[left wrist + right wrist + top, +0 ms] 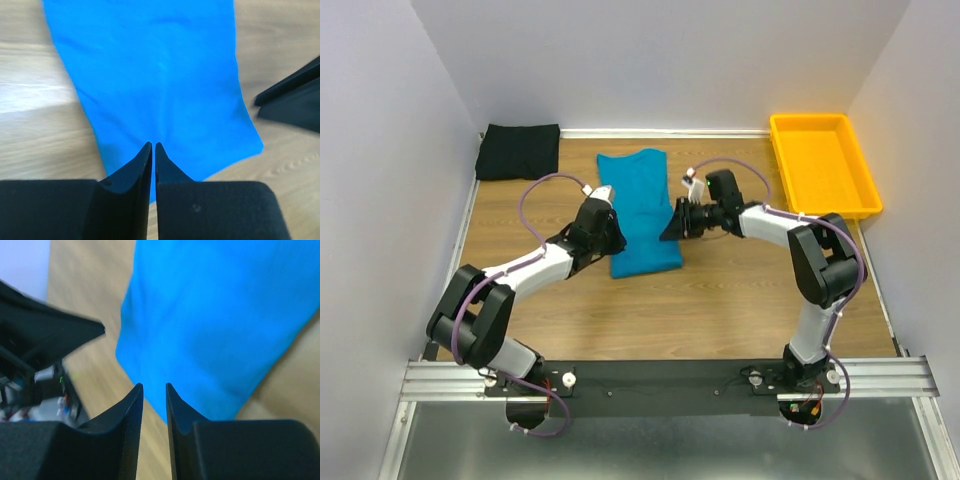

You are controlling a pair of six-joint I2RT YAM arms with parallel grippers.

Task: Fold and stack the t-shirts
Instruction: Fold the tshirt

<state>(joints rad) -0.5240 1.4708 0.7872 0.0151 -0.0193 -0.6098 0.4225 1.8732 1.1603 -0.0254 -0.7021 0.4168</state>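
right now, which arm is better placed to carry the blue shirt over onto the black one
Left, probably. The black shirt lies in the far left corner, nearer the left arm, whose jaws sit at the left edge of the blue shirt. The right arm would reach across.

Black-jointed white arms carry looping purple cables
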